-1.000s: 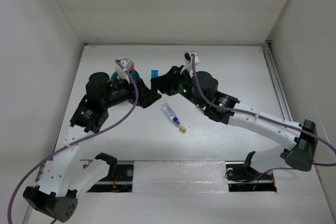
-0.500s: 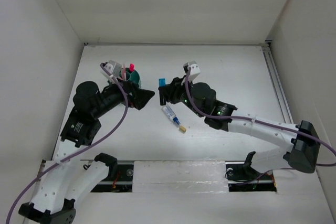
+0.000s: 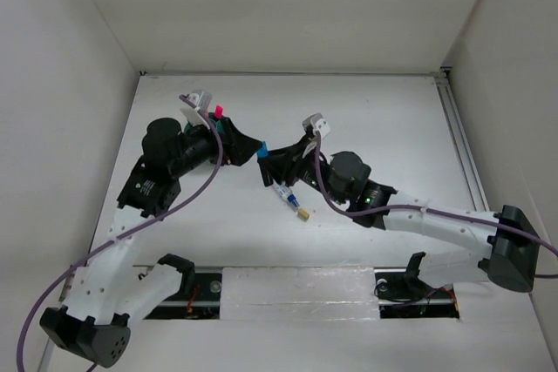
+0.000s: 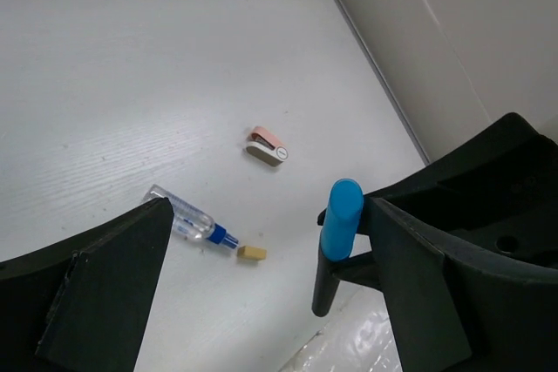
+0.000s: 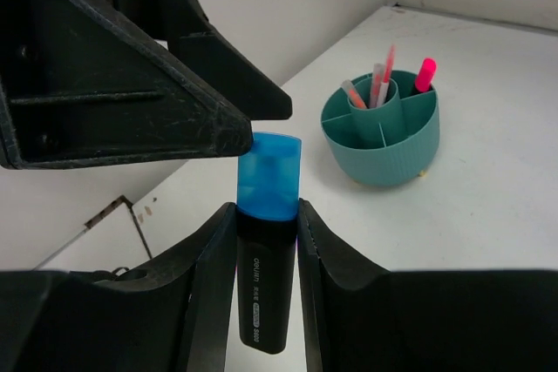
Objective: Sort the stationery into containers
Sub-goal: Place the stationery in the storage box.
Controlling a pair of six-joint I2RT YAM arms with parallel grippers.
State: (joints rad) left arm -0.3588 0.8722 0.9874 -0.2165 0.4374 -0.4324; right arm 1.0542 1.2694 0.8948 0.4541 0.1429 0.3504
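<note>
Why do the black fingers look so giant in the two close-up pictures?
Left wrist view: the left gripper sits right by the lens, so it dwarfs the clear pen. Right wrist view: same for the right gripper, holding the blue-capped marker.

This is looking like a robotics lab test cell rather than any home or office. Two white-and-black robot arms [image 3: 436,219] are standing bolted side by side at the near edge of a bare white table [image 3: 392,119]. Plain white panels [image 3: 288,6] are boxing the table in at the back and both sides. Purple cables [image 3: 436,209] are trailing loose along the arms, and a metal rail [image 3: 460,141] is running down the right edge. A teal organiser cup [image 5: 384,158] and a blue-capped highlighter [image 5: 268,185] are appearing among the desk goods in this stripped setting.
</note>
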